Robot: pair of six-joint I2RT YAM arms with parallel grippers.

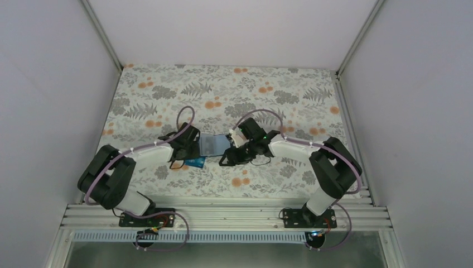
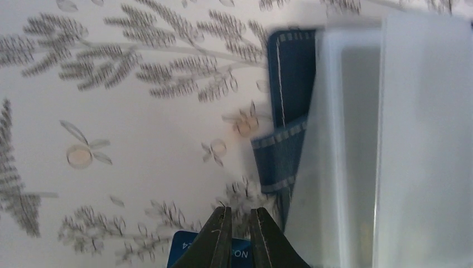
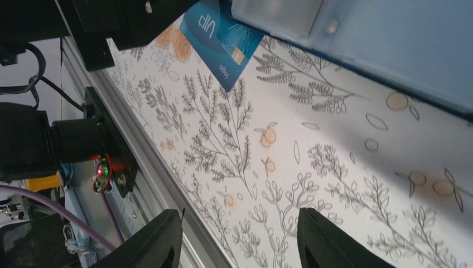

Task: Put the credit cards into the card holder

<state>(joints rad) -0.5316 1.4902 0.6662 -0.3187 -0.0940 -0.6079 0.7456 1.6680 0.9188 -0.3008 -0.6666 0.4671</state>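
Nearest the lens: left pincer [image 2: 241, 215], nearly closed to a thin slit, nothing visibly clamped, tips over the edge of the teal-blue credit card [image 2: 184, 248] on the floral counter [image 2: 111, 111]. Just beyond, opened flat between the two pincers: navy card holder [image 2: 290, 84], pale blue-grey inside facing up. Opposite, right pincer [image 3: 240, 218] half open and empty, low over the counter, near the holder's other side.
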